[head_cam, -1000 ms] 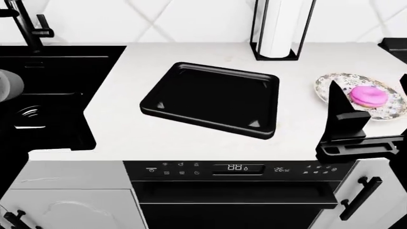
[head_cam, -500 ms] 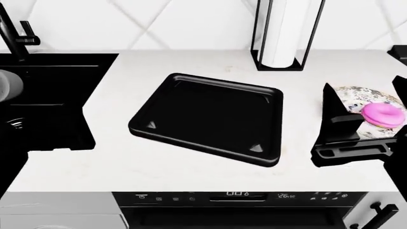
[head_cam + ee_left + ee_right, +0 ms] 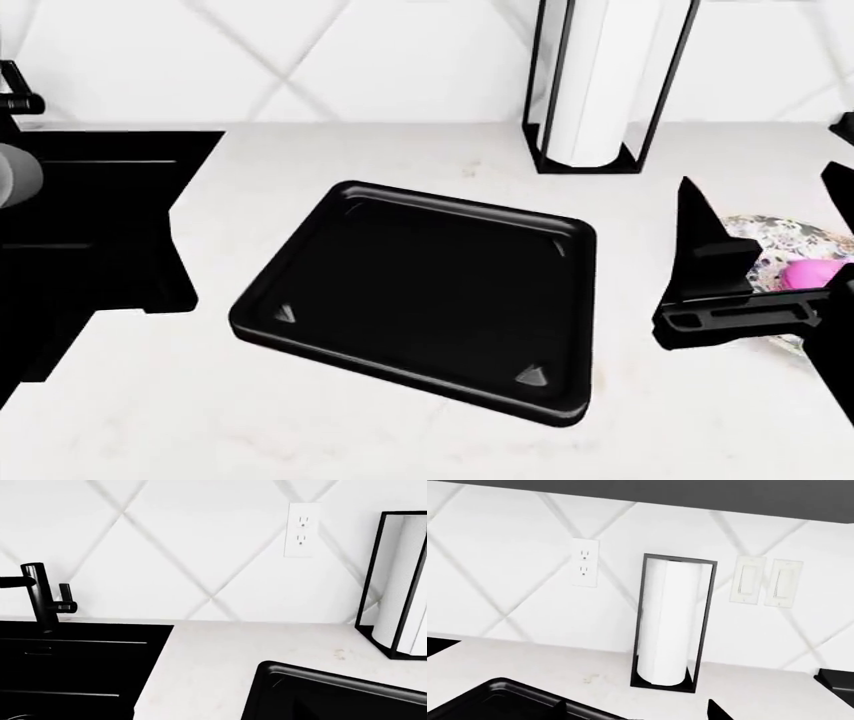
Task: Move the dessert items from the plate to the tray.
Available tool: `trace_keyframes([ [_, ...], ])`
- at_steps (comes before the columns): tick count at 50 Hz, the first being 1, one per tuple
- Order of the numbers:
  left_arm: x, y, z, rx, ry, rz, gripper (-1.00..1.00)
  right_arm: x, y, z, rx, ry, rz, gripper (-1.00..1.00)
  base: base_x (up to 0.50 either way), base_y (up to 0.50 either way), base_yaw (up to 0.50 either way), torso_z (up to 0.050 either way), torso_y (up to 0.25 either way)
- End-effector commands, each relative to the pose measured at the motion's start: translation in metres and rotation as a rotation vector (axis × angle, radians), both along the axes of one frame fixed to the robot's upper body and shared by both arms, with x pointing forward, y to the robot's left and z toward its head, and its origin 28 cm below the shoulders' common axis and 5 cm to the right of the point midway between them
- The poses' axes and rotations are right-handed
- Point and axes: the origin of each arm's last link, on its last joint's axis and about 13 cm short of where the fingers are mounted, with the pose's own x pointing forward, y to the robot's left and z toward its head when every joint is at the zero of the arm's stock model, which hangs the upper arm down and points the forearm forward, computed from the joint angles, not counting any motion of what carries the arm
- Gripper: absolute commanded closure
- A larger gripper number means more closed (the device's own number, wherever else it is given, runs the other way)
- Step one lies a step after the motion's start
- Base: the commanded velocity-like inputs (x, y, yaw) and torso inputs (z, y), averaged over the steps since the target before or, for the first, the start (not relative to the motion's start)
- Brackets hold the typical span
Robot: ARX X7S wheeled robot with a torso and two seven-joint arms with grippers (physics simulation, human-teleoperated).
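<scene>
We are looking down on a white counter (image 3: 400, 440) where the black tray (image 3: 427, 295) is lying empty, turned at an angle so that one corner is pointing toward the paper-towel holder (image 3: 607, 80) and the opposite corner toward the counter's near left. Its sides are nearly equal, so we are not assigning it a long axis. At the far right, the floral plate (image 3: 787, 240) is showing only as a partial arc, and the pink donut (image 3: 814, 272) is resting on it, cut off by the frame edge. We are not seeing the cupcake in any view. The right gripper (image 3: 727, 290) is hanging just left of the plate and overlapping its near edge, with the donut just beyond it to the right; we cannot tell whether its fingers are spread or pressed together. The tray is sitting well apart to the gripper's left. The left gripper is appearing at the far left edge of the head view, over the sink. The black sink (image 3: 80, 230) is occupying the left.
</scene>
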Motion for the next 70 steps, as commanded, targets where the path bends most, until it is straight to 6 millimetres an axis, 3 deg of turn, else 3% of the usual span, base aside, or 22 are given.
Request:
trace_keyframes([
  [1, 0.000, 0.000, 0.001, 0.001, -0.001, 0.000, -1.00, 0.000, 0.000, 0.001, -0.002, -0.002, 0.000, -1.00, 0.25, 0.00, 0.00, 0.000, 0.010],
  [26, 0.000, 0.000, 0.000, -0.003, -0.001, 0.000, -1.00, 0.002, -0.001, -0.006, -0.011, 0.044, -0.004, -1.00, 0.19, 0.00, 0.00, 0.000, 0.000],
  [54, 0.006, 0.002, -0.011, -0.022, 0.017, -0.002, -1.00, 0.006, -0.039, 0.005, -0.001, 0.265, -0.229, -1.00, 0.01, 0.00, 0.00, 0.000, 0.000],
  [70, 0.006, 0.001, -0.012, -0.031, 0.013, -0.008, -1.00, 0.010, -0.062, -0.005, -0.008, 0.362, -0.338, -1.00, 0.00, 0.00, 0.00, 0.000, 0.000],
])
